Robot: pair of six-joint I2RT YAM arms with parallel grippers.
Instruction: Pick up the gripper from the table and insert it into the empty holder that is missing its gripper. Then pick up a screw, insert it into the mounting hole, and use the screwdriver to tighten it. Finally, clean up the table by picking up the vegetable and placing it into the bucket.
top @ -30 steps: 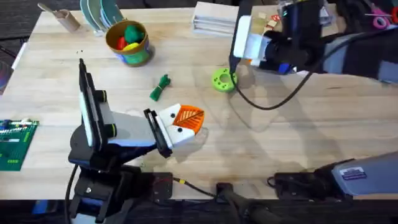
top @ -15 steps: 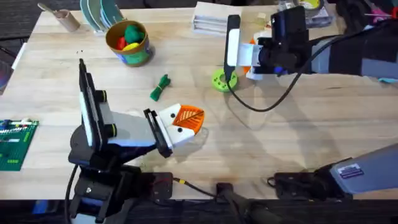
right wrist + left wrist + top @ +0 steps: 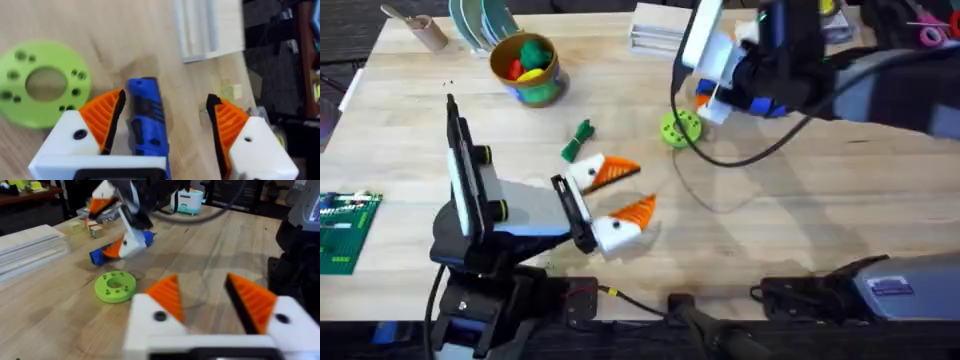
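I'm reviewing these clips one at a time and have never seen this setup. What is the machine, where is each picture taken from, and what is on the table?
Two robot arms work at a wooden table. The overhead view looks down from above their bases; the two other views come from cameras on each wrist.

The left gripper, white with orange pads, is open near the table's front and holds nothing. The right gripper is open above the blue screwdriver, which lies on the table between its fingers, not gripped.

Also on the table: a lime-green disc with holes, the small green vegetable, the bucket with colourful toys inside, teal plates and a green circuit board.
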